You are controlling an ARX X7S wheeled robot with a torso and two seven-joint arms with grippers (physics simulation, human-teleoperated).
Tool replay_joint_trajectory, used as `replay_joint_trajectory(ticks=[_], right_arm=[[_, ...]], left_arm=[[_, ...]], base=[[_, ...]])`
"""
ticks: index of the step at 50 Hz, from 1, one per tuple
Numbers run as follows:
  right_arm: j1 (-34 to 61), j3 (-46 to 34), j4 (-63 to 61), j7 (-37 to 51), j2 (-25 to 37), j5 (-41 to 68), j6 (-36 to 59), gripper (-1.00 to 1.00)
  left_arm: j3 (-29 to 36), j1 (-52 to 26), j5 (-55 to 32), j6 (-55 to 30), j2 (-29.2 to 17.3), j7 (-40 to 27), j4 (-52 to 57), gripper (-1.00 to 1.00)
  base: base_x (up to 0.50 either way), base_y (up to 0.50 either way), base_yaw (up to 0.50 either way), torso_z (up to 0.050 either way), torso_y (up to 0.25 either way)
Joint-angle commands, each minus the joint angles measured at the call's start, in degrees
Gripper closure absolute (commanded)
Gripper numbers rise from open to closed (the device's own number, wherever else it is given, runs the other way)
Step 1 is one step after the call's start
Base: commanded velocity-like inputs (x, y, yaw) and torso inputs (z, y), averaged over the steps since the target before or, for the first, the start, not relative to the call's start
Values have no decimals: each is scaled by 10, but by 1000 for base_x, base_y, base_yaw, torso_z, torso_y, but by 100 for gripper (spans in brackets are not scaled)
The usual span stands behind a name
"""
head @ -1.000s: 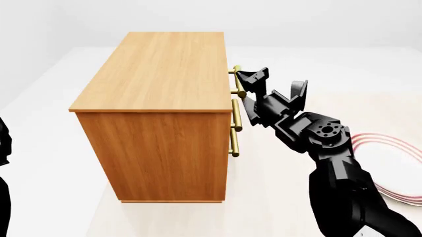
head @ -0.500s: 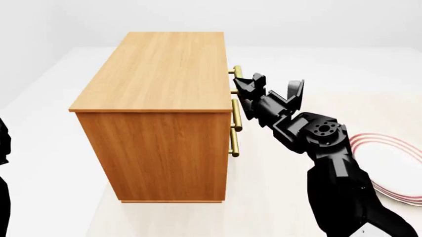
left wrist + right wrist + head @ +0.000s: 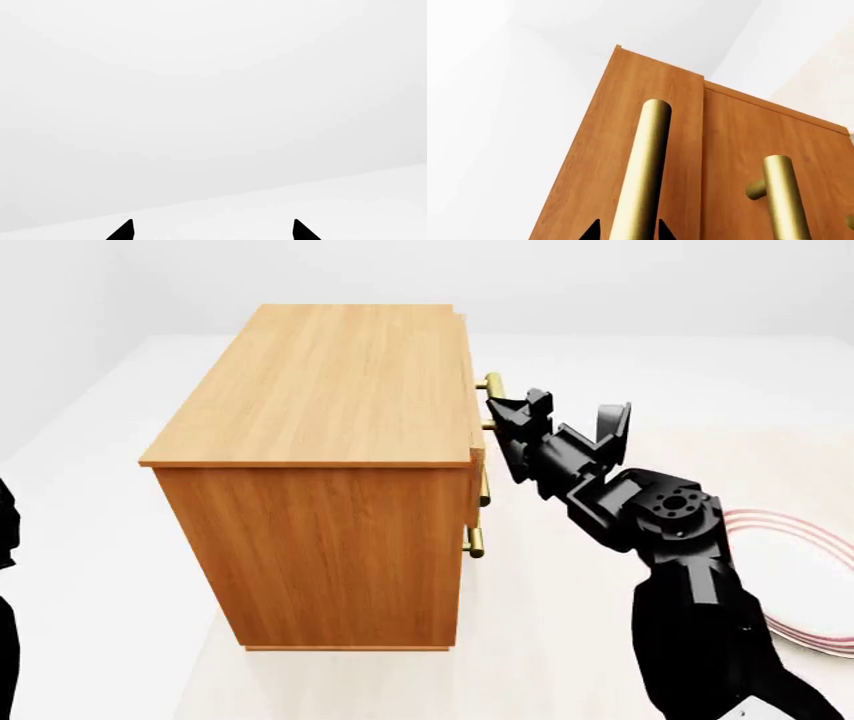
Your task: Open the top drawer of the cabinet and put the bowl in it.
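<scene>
Your right end effector (image 3: 514,418) clamps the brass bar handle (image 3: 639,170) of the orange-brown top drawer (image 3: 473,390), barely open at centre frame; next comes a straight pull outward

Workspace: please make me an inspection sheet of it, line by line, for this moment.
Surface: pale floor, bare where visible.
Job's things: cabinet; top drawer pulled slightly out; bowl not in view.
Clutter: white plate with red rings at the robot's right.
Grippers: right gripper closed around the top drawer's brass handle; left gripper open, holding nothing.
Cables: nothing seen.
Surroundings: plain white walls.
</scene>
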Motion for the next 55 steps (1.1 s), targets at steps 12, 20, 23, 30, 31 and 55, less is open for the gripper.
replay_joint_trajectory(ticks=[12,20,23,30,31,55], right_arm=[[-47,21,-136,57,27,43,65,100],[-54,25,-154,67,37,48,74,100],[-55,25,-157,68,42,48,75,100],[-61,30,-176,80,52,51,83,100],[-62,31,-180,82,53,52,85,100],[-59,31,-159,80,74,49,74,100]], left_arm=[[3,0,0,-4,0,1,0,-100],[2,-1,-1,-3,0,2,0,-100],[1,-1,-1,-3,0,3,0,-100],[1,0,0,-2,0,3,0,-100],[0,0,0,-2,0,4,0,-100],[-1,0,0,2,0,8,0,-100]], base=[[0,0,0,0,0],[0,0,0,0,0],[0,0,0,0,3],[0,0,0,0,0],[0,0,0,0,10],[0,0,0,0,2]])
